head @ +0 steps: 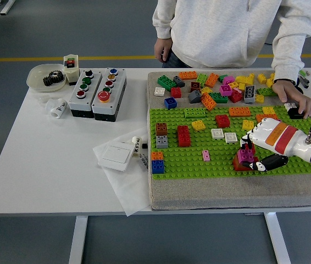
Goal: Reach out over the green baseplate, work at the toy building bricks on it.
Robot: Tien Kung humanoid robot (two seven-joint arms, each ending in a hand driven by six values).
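Right hand (259,147) reaching in from the right edge, fingers curled around a magenta brick (246,155) stacked on a red brick (241,163) on the green baseplate (199,168). Fingertips mostly hidden behind the magenta brick; thumb dark beneath, just right of the red one. Wrist cut off by the frame edge. Just beyond the hand, a person's hand (294,98) resting on a black piece at the baseplate's far right. Farther off to the left, loose bricks (210,88) heaped past the baseplate. Far left on the bench (45,165), button boxes (97,92).
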